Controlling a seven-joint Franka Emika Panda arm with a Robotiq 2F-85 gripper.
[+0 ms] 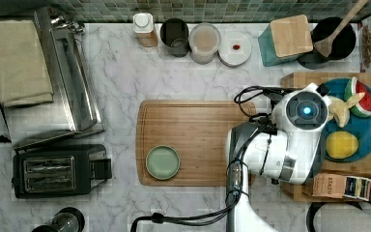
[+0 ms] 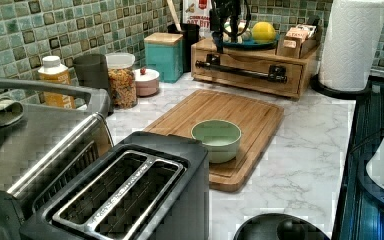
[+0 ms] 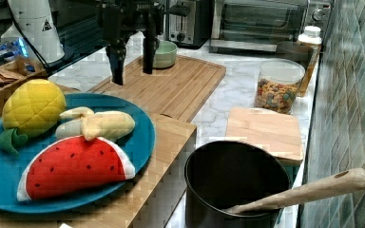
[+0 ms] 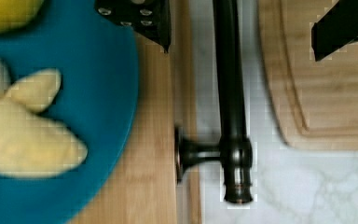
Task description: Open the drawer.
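The jaws stood wide open and empty, the gripper (image 3: 132,59) hanging above the drawer's black bar handle (image 4: 230,93), one finger on each side of it. The drawer (image 2: 250,67) sat shut at the bench's (image 2: 300,150) far end under a blue plate (image 3: 142,128). It looked light and stiff; the rigid bar seemed the place to grip.

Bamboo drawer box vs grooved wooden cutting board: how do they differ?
The light bamboo drawer box stands raised with a long black bar handle on its front; the flat grooved wooden cutting board lies low, without hardware. The box carries a blue fruit plate, the board a green bowl. Both are light wood.
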